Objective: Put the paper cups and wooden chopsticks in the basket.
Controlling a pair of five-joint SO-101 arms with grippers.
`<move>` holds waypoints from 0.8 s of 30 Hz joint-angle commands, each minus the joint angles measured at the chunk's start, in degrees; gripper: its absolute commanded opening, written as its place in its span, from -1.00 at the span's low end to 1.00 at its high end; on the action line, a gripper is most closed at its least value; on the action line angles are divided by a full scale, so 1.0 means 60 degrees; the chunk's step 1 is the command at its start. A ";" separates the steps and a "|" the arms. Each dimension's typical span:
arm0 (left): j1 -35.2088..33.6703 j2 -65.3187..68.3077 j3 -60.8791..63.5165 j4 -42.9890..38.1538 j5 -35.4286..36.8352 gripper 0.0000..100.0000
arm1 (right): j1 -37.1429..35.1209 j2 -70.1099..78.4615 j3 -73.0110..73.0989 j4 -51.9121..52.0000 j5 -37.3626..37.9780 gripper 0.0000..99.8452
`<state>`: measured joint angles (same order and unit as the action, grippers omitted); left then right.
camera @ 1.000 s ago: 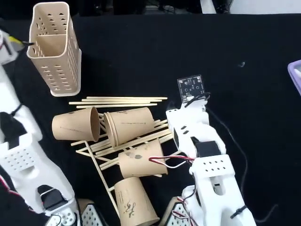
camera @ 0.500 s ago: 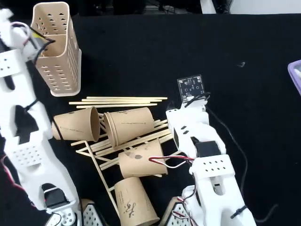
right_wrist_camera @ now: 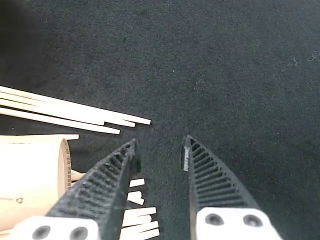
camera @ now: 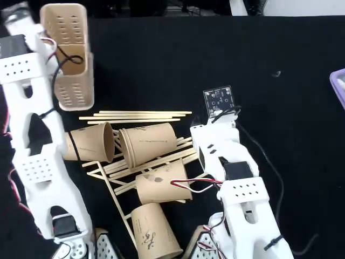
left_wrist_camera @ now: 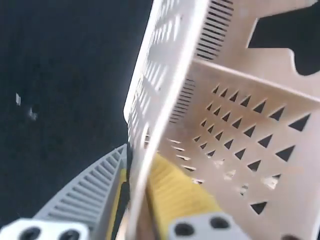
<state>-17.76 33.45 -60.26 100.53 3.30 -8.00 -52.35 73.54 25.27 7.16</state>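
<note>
High view, near to far. Nearest the arm bases, the near cup [camera: 156, 231] lies on its side on the black counter [camera: 280, 140]. Just beyond it, a second cup [camera: 160, 184] lies on its side among a crossed pile of chopsticks [camera: 156, 159]. Farther on, the middle cup [camera: 150, 142] and the left cup [camera: 85, 143] lie side by side, mouth facing mouth. Beyond these, a loose row of sticks [camera: 135, 115] lies parallel and apart from the pile.

The right arm [camera: 233, 178] stands just beside the pile. In the right wrist view, the right gripper [right_wrist_camera: 160, 144] shows a moderate gap between its fingers and holds nothing. It hangs over bare counter near the stick ends [right_wrist_camera: 75, 116], with one cup at the edge.

At the far left corner stands the basket [camera: 73, 81], with the left arm [camera: 32, 124] alongside it. In the left wrist view, the left gripper [left_wrist_camera: 139, 160] straddles a basket [left_wrist_camera: 240, 125] wall. Its grey finger [left_wrist_camera: 90, 195] is outside and its yellow finger [left_wrist_camera: 175, 190] inside, and the two are closed on that wall. The basket rests on the counter.
</note>
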 commanded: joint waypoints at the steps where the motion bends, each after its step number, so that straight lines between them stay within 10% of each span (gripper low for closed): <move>1: 0.1267 -0.0190 -0.0388 0.0000 -0.2374 -0.94 | -0.0103 -0.0037 -0.0037 -0.0205 0.0000 -0.71; 12: 0.2454 -0.0088 -0.1751 -0.0381 -0.3238 -0.83 | -0.0103 0.0007 -0.0022 -0.0205 0.0000 -0.71; 16: 0.2044 -0.0117 -0.1839 -0.0190 -0.2212 -0.53 | -0.0103 0.0007 -0.0022 -0.0205 0.0000 -0.71; 24: 0.1106 -0.0205 -0.1810 0.0044 -0.0484 -0.54 | -0.0103 0.0007 -0.0022 -0.0205 0.0000 -0.71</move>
<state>-8.26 34.07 -68.62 99.91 -4.44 -8.00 -52.35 73.54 25.27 7.16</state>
